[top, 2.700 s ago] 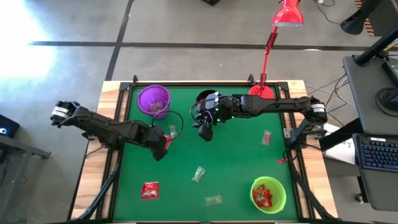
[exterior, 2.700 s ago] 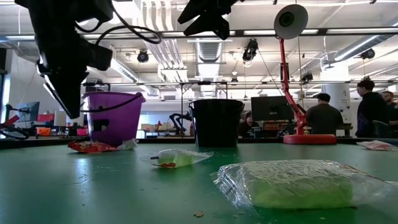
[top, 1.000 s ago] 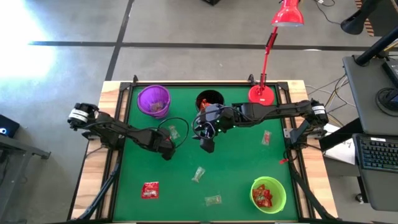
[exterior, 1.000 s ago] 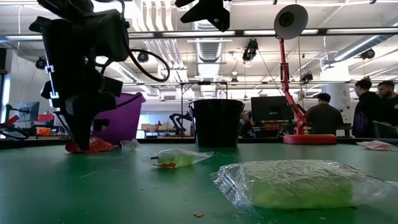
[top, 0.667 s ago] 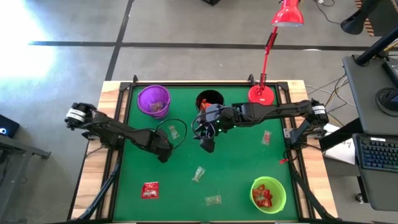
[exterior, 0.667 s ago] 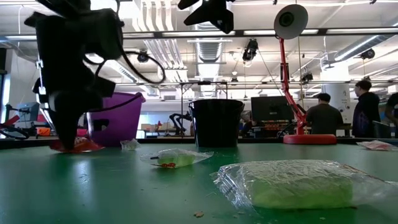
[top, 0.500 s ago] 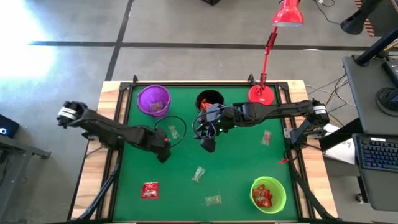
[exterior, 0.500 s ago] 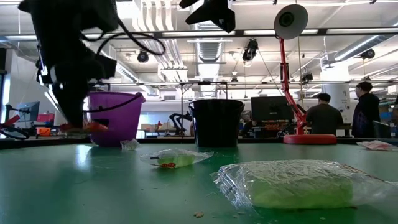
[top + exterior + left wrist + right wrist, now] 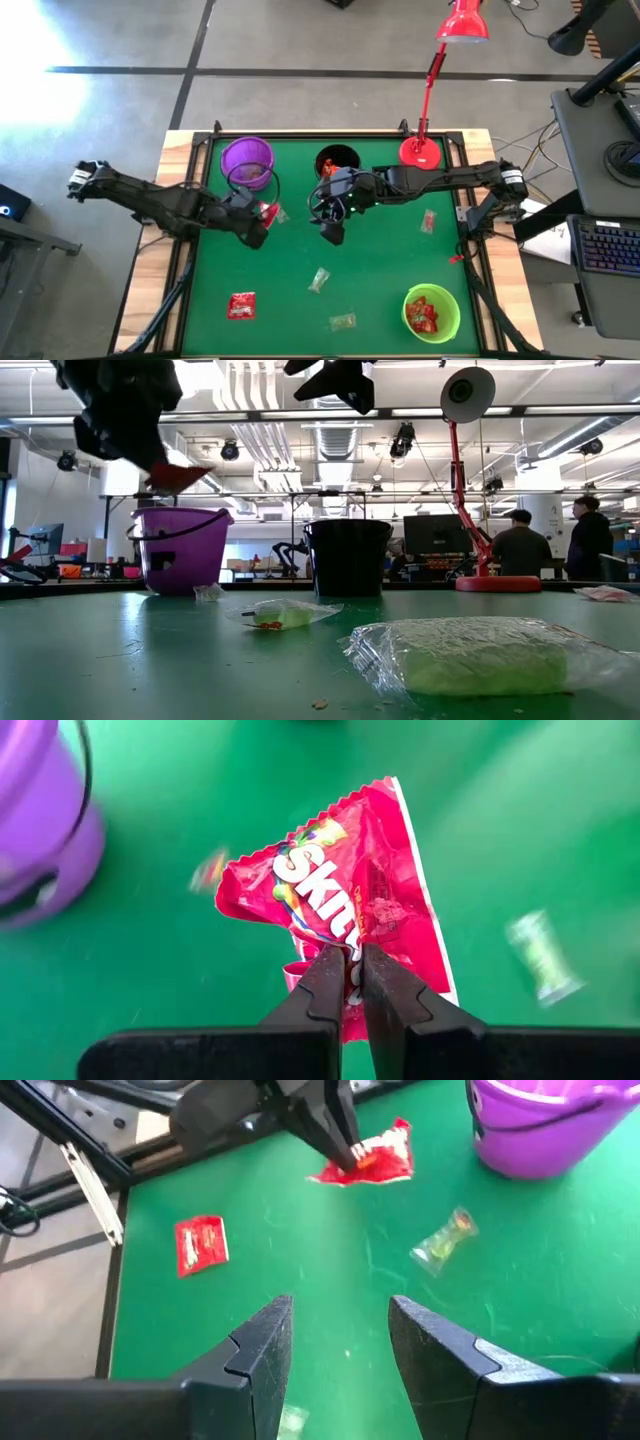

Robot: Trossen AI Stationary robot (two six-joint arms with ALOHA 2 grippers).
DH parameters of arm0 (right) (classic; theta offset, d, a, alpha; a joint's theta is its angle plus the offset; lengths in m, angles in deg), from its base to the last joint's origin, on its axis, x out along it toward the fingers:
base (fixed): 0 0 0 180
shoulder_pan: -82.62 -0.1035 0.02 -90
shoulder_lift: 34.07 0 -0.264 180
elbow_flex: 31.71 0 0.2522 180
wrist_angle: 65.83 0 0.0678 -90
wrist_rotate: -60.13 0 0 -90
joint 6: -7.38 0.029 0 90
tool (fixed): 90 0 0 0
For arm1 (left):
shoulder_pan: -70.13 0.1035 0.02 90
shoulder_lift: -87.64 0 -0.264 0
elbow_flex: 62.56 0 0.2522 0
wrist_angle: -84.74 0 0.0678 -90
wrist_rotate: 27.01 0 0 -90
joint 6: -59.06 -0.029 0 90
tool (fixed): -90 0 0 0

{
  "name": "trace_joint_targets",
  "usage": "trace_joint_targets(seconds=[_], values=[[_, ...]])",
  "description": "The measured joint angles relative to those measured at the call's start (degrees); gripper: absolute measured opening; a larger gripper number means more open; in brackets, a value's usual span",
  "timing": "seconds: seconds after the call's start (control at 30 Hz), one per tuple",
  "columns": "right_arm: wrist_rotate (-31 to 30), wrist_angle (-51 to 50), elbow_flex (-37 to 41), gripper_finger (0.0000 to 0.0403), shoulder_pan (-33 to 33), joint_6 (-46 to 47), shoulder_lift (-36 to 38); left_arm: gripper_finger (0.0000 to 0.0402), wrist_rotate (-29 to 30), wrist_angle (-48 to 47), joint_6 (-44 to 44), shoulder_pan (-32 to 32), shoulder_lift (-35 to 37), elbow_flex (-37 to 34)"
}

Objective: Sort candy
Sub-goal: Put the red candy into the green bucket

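Candy packets lie scattered on the green table [image 9: 380, 270], and one red candy packet [image 9: 345, 910] hangs pinched in the left claw [image 9: 347, 982], lifted off the felt just beside the purple cup [image 9: 246, 160]. Its lower edge is hidden behind the claw's fingers, and part of its white lettering is covered. From table height the left claw is only a dark blur with the red packet at its tip, above the purple cup. The right claw [image 9: 338, 1348] hovers over the middle of the table near the black cup [image 9: 336, 160], fingers partly open and holding nothing. Another red packet [image 9: 241, 305] and two clear ones [image 9: 319, 279] lie toward the front; the green cup [image 9: 432, 312] holds red packets. A red lamp [image 9: 425, 148] stands at the far edge. People stand in the room behind.
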Motion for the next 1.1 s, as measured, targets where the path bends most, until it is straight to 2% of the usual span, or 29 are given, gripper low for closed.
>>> trace_joint_targets(seconds=[0.27, 0.37, 0.63, 0.87, 1.1], values=[[-0.38, 14.48, -0.14, 0.016, 0.58, 5.01, -1.78, 0.0, 6.55, 9.15, -6.04, 0.02, 0.94, 0.0], [-0.49, 15.77, -0.08, 0.016, 1.41, 8.97, -2.61, 0.0, 8.79, 11.44, -8.21, 0.02, 1.23, 0.0], [-0.16, 17.81, -0.02, 0.016, 3.79, 20.05, -5.79, 0.0, 9.6, 17.16, -12.85, 0.07, 1.46, 0.04], [-0.49, 18.31, -0.02, 0.016, 4.17, 24.38, -7.85, 0.0, 11.49, 17.58, -13.98, 0.07, 2.05, 0.04], [-0.47, 24.03, -0.02, 0.016, 4.47, 24.41, -10.28, 0.0, 11.47, 17.83, -15.53, 0.07, 2.73, 0.04]])
